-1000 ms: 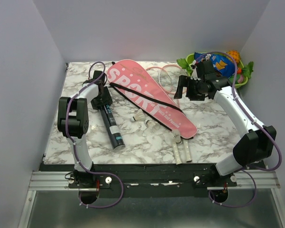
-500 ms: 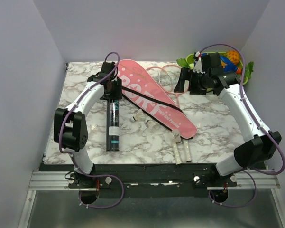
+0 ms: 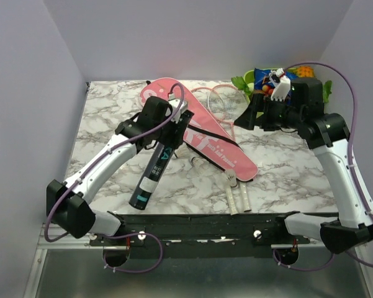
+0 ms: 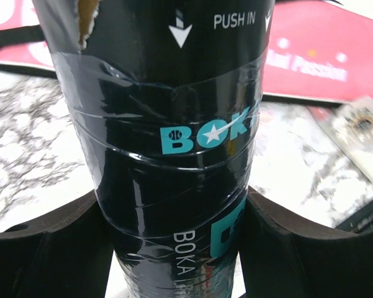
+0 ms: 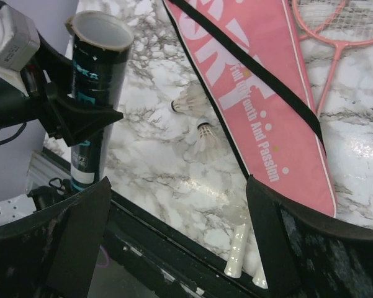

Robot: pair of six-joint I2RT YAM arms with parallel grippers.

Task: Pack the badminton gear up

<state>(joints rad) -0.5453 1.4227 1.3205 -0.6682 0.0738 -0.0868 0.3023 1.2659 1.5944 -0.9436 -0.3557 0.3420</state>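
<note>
While nothing looks packed yet, the racket handles (image 3: 237, 198) lie at the desk's (image 3: 99, 118) near edge, right of centre. My left gripper (image 3: 172, 127) clamps the dark tube (image 3: 150, 174), held tilted above the left half (open end up). Three shuttlecocks (image 5: 206, 136) lie loose beside the pink bag (image 3: 223, 150), which lies diagonally across the middle. My right gripper (image 3: 256, 117) hangs wide open and empty over the far right corner.
</note>
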